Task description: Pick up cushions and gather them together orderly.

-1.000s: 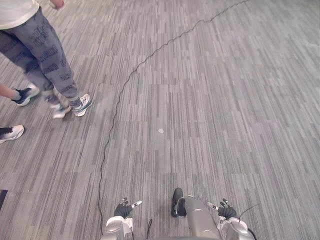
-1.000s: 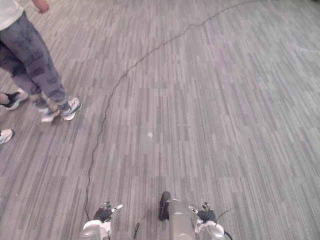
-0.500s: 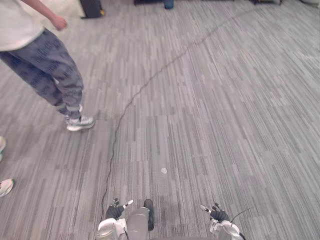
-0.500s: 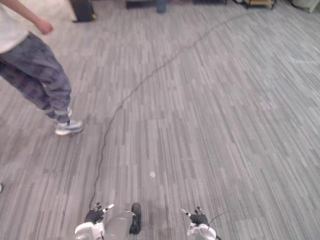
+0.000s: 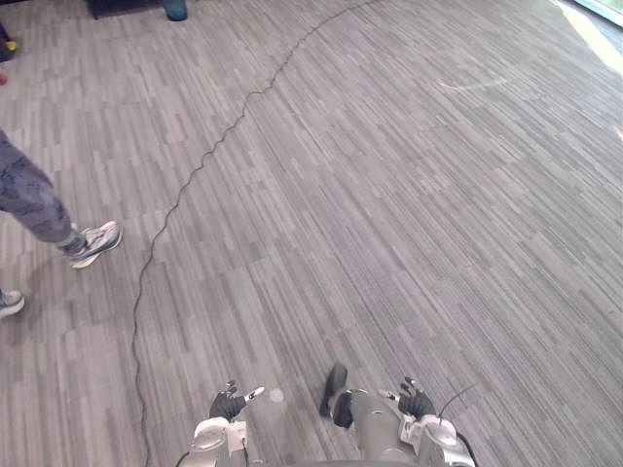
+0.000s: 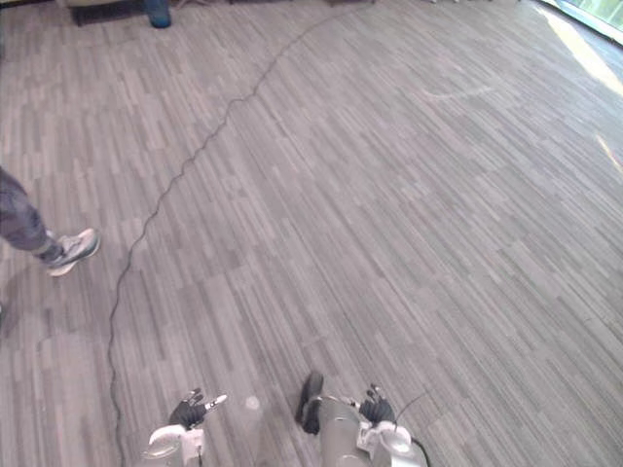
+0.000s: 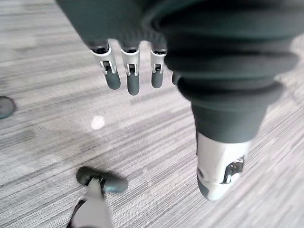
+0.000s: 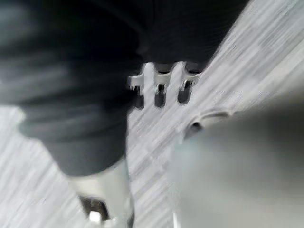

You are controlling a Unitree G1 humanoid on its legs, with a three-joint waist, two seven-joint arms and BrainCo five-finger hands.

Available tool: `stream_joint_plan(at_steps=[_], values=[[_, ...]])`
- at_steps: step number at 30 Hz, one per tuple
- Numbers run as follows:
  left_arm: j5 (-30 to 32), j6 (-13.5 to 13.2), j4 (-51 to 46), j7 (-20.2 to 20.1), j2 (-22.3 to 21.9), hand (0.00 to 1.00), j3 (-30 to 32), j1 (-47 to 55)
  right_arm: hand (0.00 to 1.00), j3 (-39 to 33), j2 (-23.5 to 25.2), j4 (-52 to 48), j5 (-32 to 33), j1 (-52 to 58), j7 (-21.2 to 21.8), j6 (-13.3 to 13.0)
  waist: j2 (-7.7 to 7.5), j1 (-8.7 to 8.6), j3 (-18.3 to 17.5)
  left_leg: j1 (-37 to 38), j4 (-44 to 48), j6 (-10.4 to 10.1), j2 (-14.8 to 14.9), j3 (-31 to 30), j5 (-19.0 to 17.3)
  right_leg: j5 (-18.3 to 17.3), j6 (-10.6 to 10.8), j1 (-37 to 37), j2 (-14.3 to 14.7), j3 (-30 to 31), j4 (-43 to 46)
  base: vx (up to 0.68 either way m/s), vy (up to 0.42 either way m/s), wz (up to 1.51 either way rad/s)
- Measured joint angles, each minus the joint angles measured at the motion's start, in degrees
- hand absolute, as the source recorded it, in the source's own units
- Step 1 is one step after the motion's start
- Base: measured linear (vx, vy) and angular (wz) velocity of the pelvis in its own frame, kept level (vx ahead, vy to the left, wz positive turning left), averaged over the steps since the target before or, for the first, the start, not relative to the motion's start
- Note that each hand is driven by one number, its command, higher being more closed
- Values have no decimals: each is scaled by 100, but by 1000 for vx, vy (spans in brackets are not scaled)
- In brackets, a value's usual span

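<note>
Grey carpet (image 5: 389,195), left hand (image 5: 230,404), right hand (image 5: 417,401), fingers (image 7: 133,83) relaxed, empty

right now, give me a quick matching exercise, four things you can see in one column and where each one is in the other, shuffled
Things:
1. left hand
2. person's shoe
3. white speck
4. blue object

Places or states:
a. at the far edge of the carpet, ahead and to the left
b. out on the carpet, well off to the left
c. on the carpet just right of the left hand
d. low and near, open, holding nothing

Pairs: 1-d, 2-b, 3-c, 4-a
</note>
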Motion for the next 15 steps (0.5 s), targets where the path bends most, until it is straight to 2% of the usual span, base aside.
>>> stream_joint_plan(at_steps=[1,2,4,5,7,8,9,10,11,13,14,15], values=[[24,3,-49,-15,-25,0,114,15,0,-29,5,-41,-8,12,-1,2,52,10,15,-262,751,23,170,-123,268,-90,-22,150,93,57,-36,692,-169,-58],[41,6,-170,-27,-109,0,270,56,0,-11,9,-134,1,26,-6,16,131,51,48,-802,2250,41,473,-370,429,-237,-48,476,278,221,-127,444,-47,-69],[56,5,-339,-29,-157,0,284,89,0,60,136,-246,26,46,-10,17,66,154,137,-1457,3731,148,630,-499,204,-508,-121,1134,456,598,-260,562,-39,-96],[95,-5,-486,-37,-168,0,271,144,0,154,201,-276,29,63,-7,27,-19,189,163,-1828,3909,226,589,-501,44,-724,-143,1544,483,855,-368,475,-5,-93],[87,-32,-671,-34,-172,0,271,224,0,186,254,-389,30,143,-7,40,-96,275,82,-2409,3528,323,524,-492,-126,-912,-96,1952,499,1195,-607,442,42,-91],[80,-50,-786,-32,-201,0,344,248,0,140,329,-405,32,180,-13,44,-84,349,69,-2776,2854,432,428,-422,-235,-976,-8,2275,491,1469,-792,440,79,-89],[76,-55,-819,-31,-235,0,414,252,0,130,320,-404,32,183,-15,52,-73,371,69,-2890,2417,458,343,-427,-249,-1013,20,2409,473,1584,-876,477,125,-90],[63,-65,-835,-26,-282,0,467,256,0,115,301,-403,35,180,-14,62,-64,436,61,-3026,1355,412,143,-503,-203,-1088,95,2594,403,1790,-1007,515,172,-82],[7,-83,-833,-25,-286,0,464,270,0,66,303,-389,33,170,-14,60,-60,487,52,-3107,-5,211,-104,-750,70,-1193,184,2774,319,1998,-1150,530,197,-83],[-51,-136,-788,-25,-287,0,435,322,0,18,251,-251,34,116,-25,54,57,499,-46,-3349,-1220,25,-268,-1194,560,-1413,362,3002,298,2283,-1328,599,284,-78],[-93,-145,-708,-23,-250,0,441,336,0,-26,244,-125,31,106,-43,51,-17,537,-102,-3370,-1199,167,-349,-1280,1213,-1593,566,3155,131,2455,-1317,850,413,-78],[-89,-144,-631,-23,-129,0,439,368,0,-94,309,-40,30,185,-56,50,-168,560,-277,-3316,-1166,354,-525,-1228,1544,-1697,704,3204,-92,2558,-1229,770,352,-64]])
